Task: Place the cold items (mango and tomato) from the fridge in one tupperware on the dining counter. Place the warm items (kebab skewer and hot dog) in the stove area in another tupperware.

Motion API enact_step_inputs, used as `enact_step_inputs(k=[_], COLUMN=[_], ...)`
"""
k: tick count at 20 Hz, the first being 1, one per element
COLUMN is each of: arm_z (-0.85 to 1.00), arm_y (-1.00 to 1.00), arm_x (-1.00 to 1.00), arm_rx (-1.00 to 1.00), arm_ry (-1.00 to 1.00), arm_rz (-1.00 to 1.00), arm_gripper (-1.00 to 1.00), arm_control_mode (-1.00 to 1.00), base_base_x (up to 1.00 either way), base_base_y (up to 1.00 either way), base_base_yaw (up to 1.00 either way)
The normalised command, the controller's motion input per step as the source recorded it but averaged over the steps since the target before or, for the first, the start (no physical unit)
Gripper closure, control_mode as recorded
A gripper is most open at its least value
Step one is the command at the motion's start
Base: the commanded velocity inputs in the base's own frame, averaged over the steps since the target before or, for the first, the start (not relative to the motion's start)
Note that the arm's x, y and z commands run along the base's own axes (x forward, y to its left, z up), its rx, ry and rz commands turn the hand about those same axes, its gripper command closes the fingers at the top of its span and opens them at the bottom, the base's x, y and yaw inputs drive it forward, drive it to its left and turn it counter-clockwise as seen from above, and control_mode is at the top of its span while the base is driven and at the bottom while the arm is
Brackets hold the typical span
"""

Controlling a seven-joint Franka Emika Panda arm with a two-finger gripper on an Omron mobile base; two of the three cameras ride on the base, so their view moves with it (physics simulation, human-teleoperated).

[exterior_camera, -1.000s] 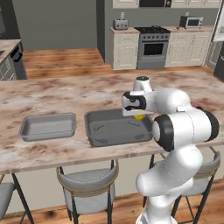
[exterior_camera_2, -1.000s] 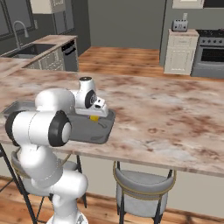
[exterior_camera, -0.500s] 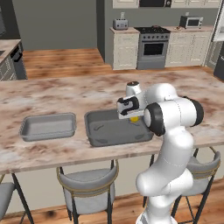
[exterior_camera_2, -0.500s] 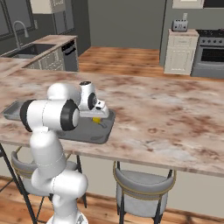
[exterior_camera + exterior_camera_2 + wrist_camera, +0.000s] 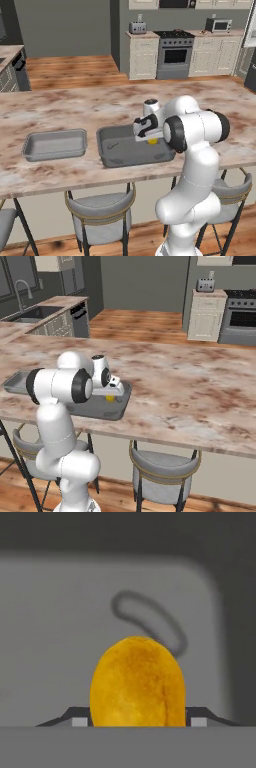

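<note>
Yellow-orange mango (image 5: 137, 682): clamped between the jaws, low over the darker tupperware (image 5: 117, 150) on the dining counter (image 5: 60, 107).
Done: mango fetched.
Left, as judged: its release; tomato; warm items for the lighter tray (image 5: 54, 145).

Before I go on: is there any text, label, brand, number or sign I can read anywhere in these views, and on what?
None: no readable text in any view.
The mango, the dark tray under it and the lighter tray are unmarked.
The microwave and toaster are too small to show any marking.
</note>
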Motion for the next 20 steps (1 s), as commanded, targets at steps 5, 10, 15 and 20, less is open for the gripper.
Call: enact_step_inputs(k=[5, 10, 15, 20], arm_z=[-0.01, 0.05, 0.86, 1.0], arm_y=[0.0, -0.1, -0.01, -0.03], arm_x=[0.0, 0.0, -0.5, -1.0], arm_rx=[0.0, 0.05, 0.13, 0.09], arm_ry=[0.0, 0.01, -0.1, -0.08], arm_rz=[0.0, 0.0, 0.0, 0.0], arm_gripper=[-1.0, -1.0, -1.0, -1.0], arm_control_mode=[-1.0, -1.0, -1.0, -1.0], base_base_x=[0.0, 0.0, 0.0, 0.0], base_base_y=[0.0, 0.0, 0.0, 0.0], base_base_yaw=[0.0, 0.0, 0.0, 0.0])
